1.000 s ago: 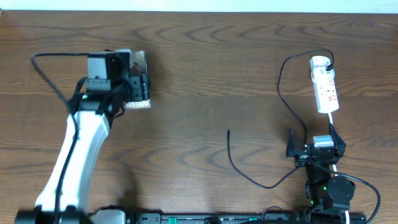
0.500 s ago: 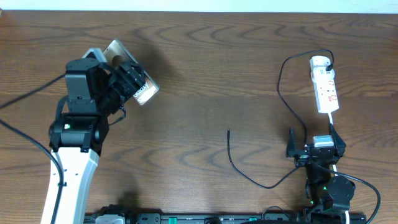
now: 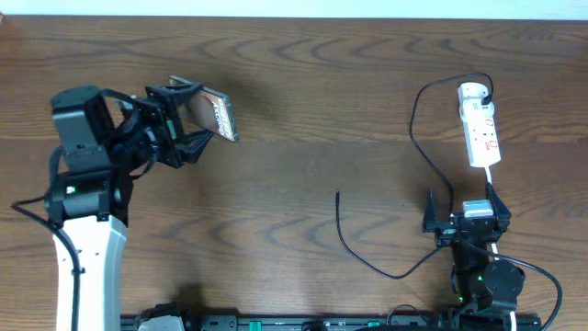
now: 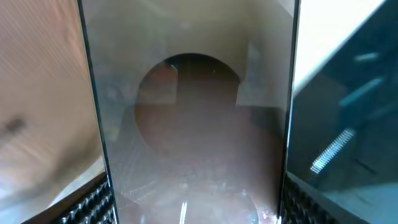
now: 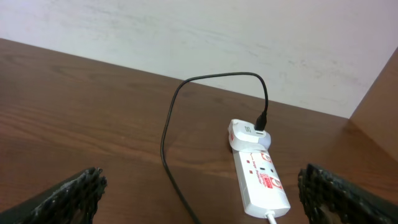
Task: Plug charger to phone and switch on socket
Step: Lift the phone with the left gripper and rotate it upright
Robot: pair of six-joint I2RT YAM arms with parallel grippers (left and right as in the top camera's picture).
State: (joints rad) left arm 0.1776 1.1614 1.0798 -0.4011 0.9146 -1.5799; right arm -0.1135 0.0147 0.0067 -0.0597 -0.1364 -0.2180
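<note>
My left gripper (image 3: 188, 119) is shut on the phone (image 3: 215, 114) and holds it lifted and tilted above the table at the left. In the left wrist view the phone's glossy brownish face (image 4: 193, 124) fills the space between the two fingers. The charger (image 3: 418, 138), a thin black cable, runs from the socket (image 3: 480, 129) down and round to its free plug tip (image 3: 337, 194) on the table at the middle. The white socket also shows in the right wrist view (image 5: 258, 177), with the charger (image 5: 168, 130) plugged into its far end. My right gripper (image 3: 464, 207) is open and empty, just below the socket.
The socket's white cord (image 5: 273, 218) leads back toward my right arm. A pale wall (image 5: 205, 31) stands behind the table's far edge. Thicker black robot cables (image 3: 542, 276) loop at the front right.
My left arm has risen and turned, lifting the phone higher above the table and tilting it on edge. The right arm, charger and socket have not moved.
</note>
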